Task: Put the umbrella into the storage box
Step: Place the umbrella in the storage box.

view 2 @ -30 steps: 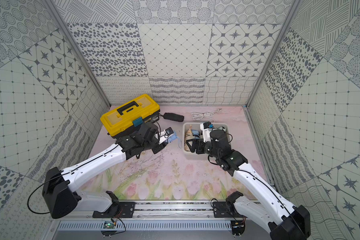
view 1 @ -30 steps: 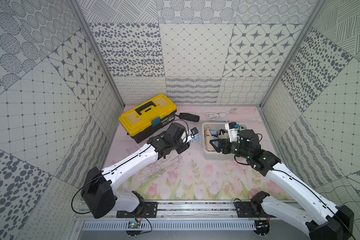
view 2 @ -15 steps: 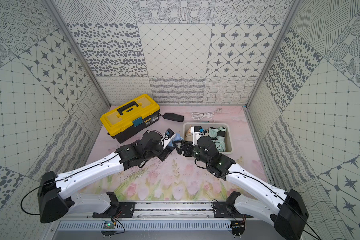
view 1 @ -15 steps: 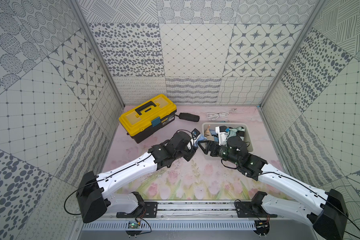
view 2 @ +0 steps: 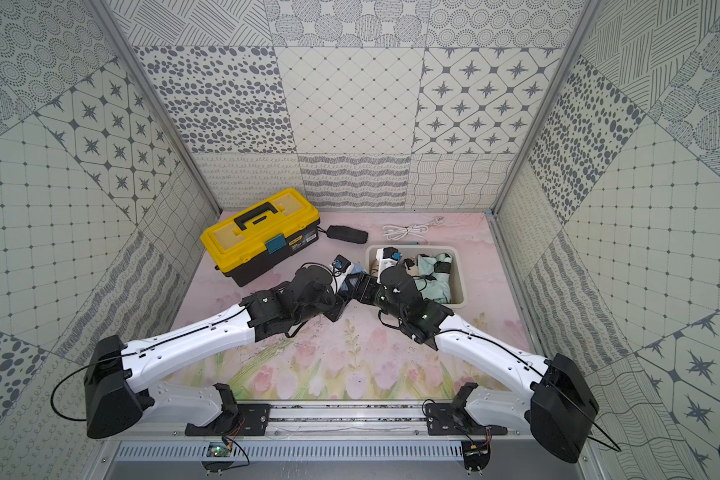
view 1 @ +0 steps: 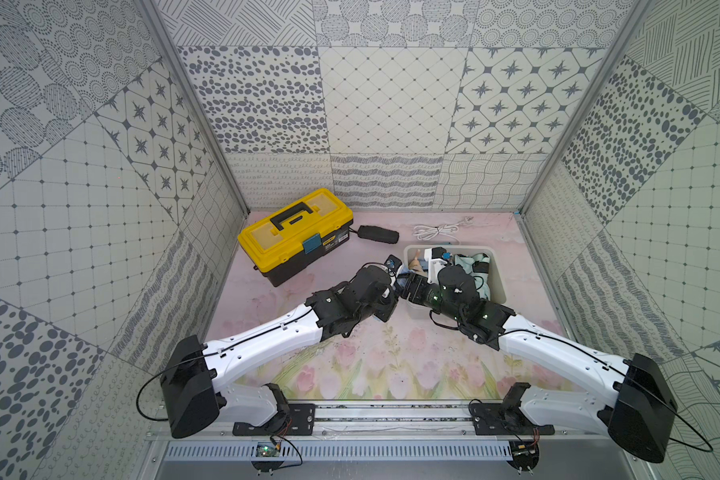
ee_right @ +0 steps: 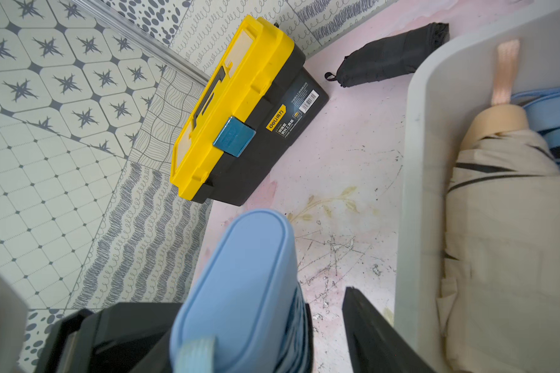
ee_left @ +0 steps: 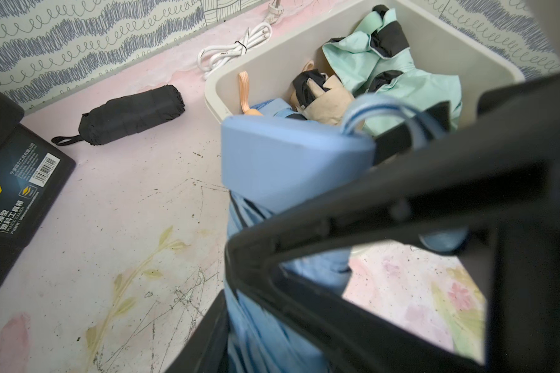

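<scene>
Arms hide most of the blue umbrella from above; the left tool clamps its crumpled fabric, and the right tool gapes around its smooth rounded end beside the storage box.

Bare mat in front of toolbox; storage box near corner blocked by blue umbrella; interior crowded by mint umbrella, beige umbrella.

The pink floral tabletop bears a yellow toolbox, black folded umbrella, white cable and storage box.

Robot test cell (patterned panel walls)
</scene>
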